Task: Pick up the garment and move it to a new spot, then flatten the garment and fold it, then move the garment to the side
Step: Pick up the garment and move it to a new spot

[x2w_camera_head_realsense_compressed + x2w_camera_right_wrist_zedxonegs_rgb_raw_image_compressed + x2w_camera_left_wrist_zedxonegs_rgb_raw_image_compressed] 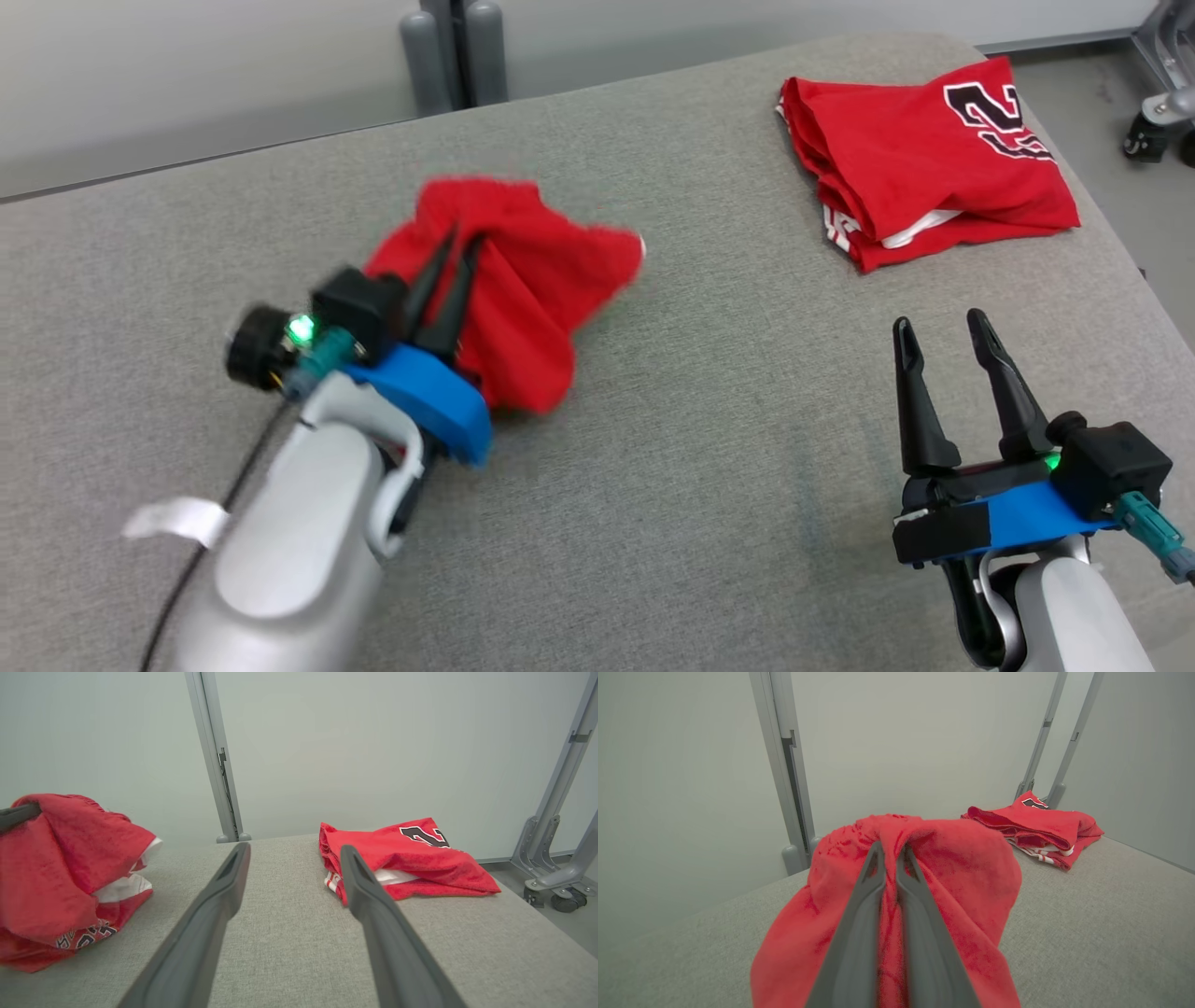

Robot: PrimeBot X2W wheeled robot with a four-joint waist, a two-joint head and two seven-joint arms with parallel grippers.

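A bunched red garment point(532, 280) hangs from my left gripper point(467, 235), which is shut on a fold at its top; the cloth droops over the grey table. The left wrist view has the two fingers pinched together on the garment point(952, 877). In the right wrist view the same garment point(56, 872) shows white trim and dark lettering at its underside. My right gripper point(938, 322) stands open at the lower right, above bare table, with nothing between its fingers point(224, 882).
A second red garment point(924, 159) with black-and-white lettering lies folded at the table's far right corner, also in the wrist views point(1036, 826) point(406, 863). The grey fabric table point(709, 448) ends at the right. Metal posts point(457, 51) and a wheeled frame point(556, 882) stand beyond.
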